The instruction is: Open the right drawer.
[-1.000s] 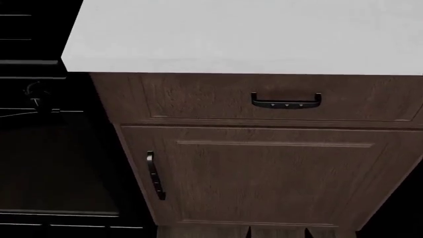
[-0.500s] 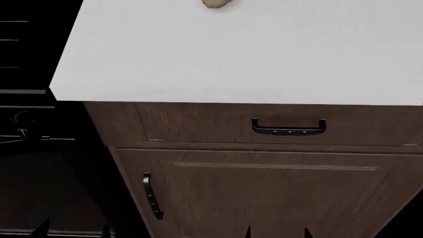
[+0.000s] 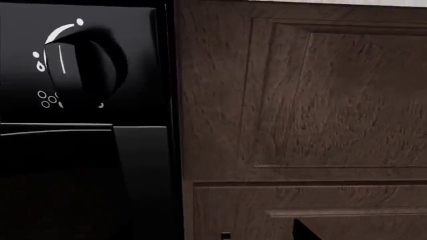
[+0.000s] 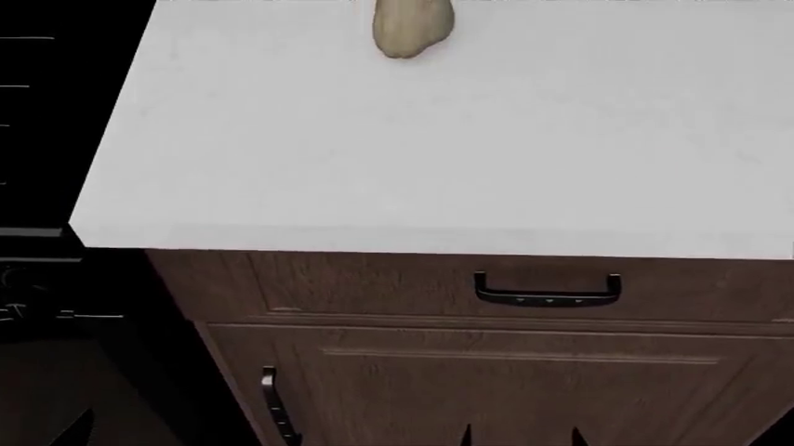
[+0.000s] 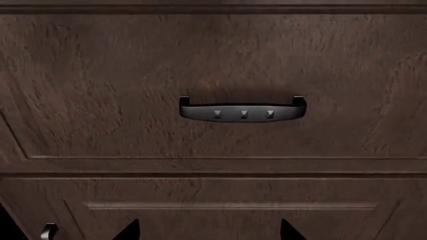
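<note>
The right drawer (image 4: 372, 288) is a dark-brown wood-grain front under the white countertop (image 4: 434, 149), shut, with a horizontal dark bar handle (image 4: 546, 290). In the right wrist view the drawer front (image 5: 100, 100) fills the frame with its handle (image 5: 242, 110) in the middle. My right gripper (image 5: 208, 232) faces the drawer a short way back from the handle, with both fingertips (image 5: 130, 231) wide apart and empty. In the head view its tips show at the bottom edge (image 4: 522, 437). My left gripper (image 3: 217, 237) faces the drawer's left end. Only one fingertip (image 3: 303, 232) shows there.
A black stove front with a knob (image 3: 80, 60) adjoins the cabinet on the left. The taller cabinet door (image 4: 522, 400) with a vertical handle (image 4: 275, 409) lies under the drawer. A beige lump (image 4: 414, 28) lies at the back of the countertop.
The head view has shifted: countertop, drawer and handle sit lower in the frame, and the beige lump has come into view at the top. The drawer stays shut.
</note>
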Robot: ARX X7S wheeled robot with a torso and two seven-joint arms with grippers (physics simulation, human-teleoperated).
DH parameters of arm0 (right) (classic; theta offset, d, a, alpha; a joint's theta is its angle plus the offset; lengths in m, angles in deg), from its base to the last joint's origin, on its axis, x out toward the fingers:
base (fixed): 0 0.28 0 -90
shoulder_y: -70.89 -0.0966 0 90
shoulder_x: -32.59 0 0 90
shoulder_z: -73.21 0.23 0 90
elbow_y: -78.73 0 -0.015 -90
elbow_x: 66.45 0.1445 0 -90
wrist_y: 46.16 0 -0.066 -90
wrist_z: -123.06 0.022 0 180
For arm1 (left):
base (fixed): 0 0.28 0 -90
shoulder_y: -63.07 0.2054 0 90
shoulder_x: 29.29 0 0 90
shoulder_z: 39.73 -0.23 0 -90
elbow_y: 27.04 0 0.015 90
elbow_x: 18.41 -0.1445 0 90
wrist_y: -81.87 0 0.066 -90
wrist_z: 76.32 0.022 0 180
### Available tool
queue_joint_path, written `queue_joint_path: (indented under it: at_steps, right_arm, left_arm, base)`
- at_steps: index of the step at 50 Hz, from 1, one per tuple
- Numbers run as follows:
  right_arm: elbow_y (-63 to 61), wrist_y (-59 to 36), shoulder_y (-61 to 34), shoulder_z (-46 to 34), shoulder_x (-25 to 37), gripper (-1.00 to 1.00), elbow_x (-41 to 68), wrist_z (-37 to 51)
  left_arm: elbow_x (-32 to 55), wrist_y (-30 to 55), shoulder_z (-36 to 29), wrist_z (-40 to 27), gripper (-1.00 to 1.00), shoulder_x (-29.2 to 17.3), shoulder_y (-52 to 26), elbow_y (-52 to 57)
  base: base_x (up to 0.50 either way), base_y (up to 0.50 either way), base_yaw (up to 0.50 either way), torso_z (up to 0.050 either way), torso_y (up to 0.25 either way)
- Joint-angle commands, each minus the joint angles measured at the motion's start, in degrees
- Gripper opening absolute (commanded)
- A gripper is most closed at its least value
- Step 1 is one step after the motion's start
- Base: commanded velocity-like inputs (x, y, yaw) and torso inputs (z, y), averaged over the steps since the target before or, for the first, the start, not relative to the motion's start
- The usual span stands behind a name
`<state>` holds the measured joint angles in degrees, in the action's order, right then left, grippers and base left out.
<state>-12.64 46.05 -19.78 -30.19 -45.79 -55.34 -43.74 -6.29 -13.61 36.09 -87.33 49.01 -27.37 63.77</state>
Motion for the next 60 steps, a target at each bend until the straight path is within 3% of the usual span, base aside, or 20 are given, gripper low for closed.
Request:
queue_joint_path:
  at_steps: [1, 23, 35, 60]
  right_arm:
    - [1.3, 0.8, -0.5, -0.2, 0.0, 1.0, 0.0, 0.4]
    - [-2.6, -2.1, 0.4, -1.2, 1.0, 1.0, -0.5, 2.3]
    - [-0.5, -7.6, -4.4, -4.9, 2.2, 1.0, -13.1, 8.6]
    - [0.8, -15.4, -8.4, -12.2, 7.1, 1.0, -30.6, 12.3]
  left_arm:
    - [0.1, -0.2, -0.3, -0.3, 1.0, -0.2, -0.2, -0.5]
    - [0.8, -0.3, -1.3, -0.2, 1.0, -0.8, -0.1, -0.3]
    - [1.5, 0.1, -1.4, -0.6, 1.0, -1.2, 0.1, 0.5]
    - [2.5, 0.3, -2.3, -0.7, 1.0, -1.6, -0.1, 0.3]
  base:
    - [0.0, 0.0, 0.0, 0.0, 0.0]
    - [0.0, 0.0, 0.0, 0.0, 0.0]
    - [0.0, 0.0, 0.0, 0.0, 0.0]
    - [0.0, 0.0, 0.0, 0.0, 0.0]
